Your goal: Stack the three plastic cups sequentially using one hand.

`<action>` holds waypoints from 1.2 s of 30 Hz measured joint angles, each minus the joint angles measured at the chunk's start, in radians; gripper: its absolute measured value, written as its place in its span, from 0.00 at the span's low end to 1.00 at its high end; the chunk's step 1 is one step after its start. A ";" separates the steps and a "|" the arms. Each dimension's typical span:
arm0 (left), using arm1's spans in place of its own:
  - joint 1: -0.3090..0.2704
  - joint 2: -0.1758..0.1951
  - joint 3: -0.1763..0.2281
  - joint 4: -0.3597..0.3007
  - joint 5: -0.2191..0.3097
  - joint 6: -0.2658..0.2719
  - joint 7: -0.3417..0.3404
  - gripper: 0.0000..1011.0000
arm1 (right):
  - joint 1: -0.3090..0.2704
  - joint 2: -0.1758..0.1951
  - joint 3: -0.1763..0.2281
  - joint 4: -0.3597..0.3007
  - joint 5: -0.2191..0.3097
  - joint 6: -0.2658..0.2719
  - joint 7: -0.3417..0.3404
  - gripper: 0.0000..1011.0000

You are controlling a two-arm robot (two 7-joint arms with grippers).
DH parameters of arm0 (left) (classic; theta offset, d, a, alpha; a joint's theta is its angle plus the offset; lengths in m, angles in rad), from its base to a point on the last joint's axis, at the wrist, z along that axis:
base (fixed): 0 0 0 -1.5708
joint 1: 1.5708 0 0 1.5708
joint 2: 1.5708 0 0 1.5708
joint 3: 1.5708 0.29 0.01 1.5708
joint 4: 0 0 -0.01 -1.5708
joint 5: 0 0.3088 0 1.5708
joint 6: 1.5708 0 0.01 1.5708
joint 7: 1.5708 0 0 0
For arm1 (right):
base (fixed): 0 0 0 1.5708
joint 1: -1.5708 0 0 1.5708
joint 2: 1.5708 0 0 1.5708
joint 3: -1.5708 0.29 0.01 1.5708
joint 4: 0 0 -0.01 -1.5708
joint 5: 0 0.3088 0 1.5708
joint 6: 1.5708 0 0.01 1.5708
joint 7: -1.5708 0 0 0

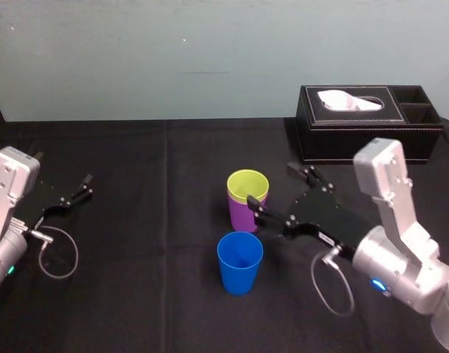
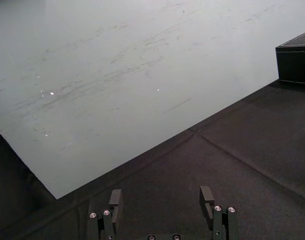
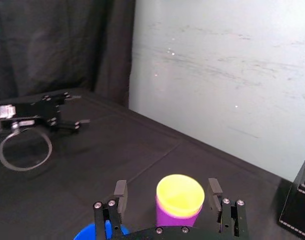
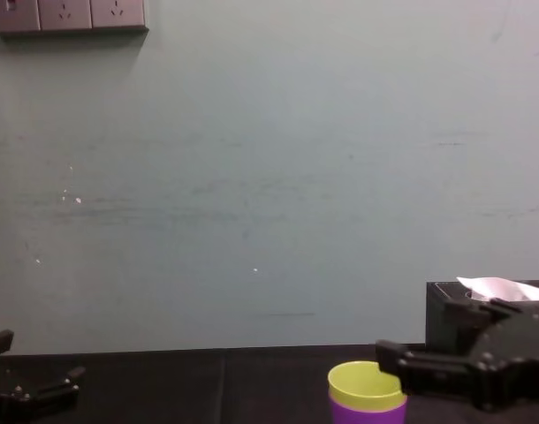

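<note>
A yellow-green cup [image 1: 247, 184] sits nested inside a purple cup [image 1: 239, 215] at the table's middle. The blue cup [image 1: 239, 261] stands alone just in front of them, upright. My right gripper [image 1: 278, 193] is open just to the right of the nested pair, fingertips close to it and nothing held. From the right wrist, the yellow-green cup [image 3: 179, 195] in the purple cup [image 3: 165, 219] lines up ahead between the spread fingers [image 3: 120, 192], and the blue cup's rim [image 3: 87, 234] shows low beside them. My left gripper [image 1: 77, 193] rests open at the far left.
A black tissue box [image 1: 368, 125] stands at the back right, behind my right arm. A black cloth [image 1: 151, 235] covers the table, with a pale wall close behind. Cable loops hang by both wrists [image 1: 59, 254].
</note>
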 joint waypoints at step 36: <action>0.000 0.000 0.000 0.000 0.000 0.000 0.000 1.00 | -0.129 0.123 -0.059 0.034 0.066 -0.084 0.066 0.99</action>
